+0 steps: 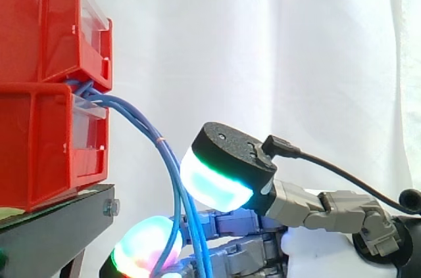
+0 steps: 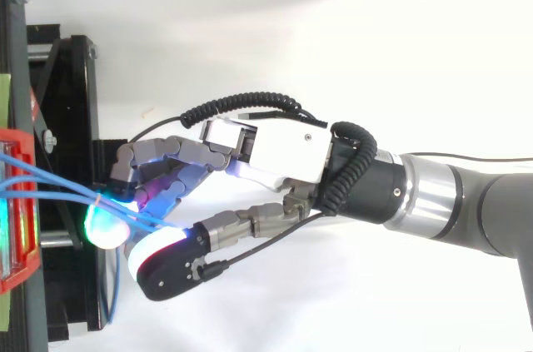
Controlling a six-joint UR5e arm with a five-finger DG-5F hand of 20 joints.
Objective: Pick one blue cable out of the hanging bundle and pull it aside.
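A bundle of thin blue cables [image 1: 172, 160] comes out between the two stacked red bins [image 1: 39, 28] and arcs down to the right. My hand [image 2: 283, 148] reaches in from the right at the level of the hanging part. Its fingers curl in behind the cables, with a glowing pad [image 1: 141, 252] low at the left. The thumb [image 1: 227, 163], glowing green-white, stands over them on the right. From above, two blue cable strands [image 2: 146, 217] are drawn from the bin's edge [image 2: 17, 202] into the gap between fingers and thumb. Another strand [image 2: 108, 285] hangs loose beside them.
The bins rest on a black stand [image 1: 59, 225] at the left, whose frame [image 2: 71, 77] lies just beyond my fingertips. A white curtain [image 1: 296, 41] backs the scene. The arm [image 2: 466, 202] stretches off to the right.
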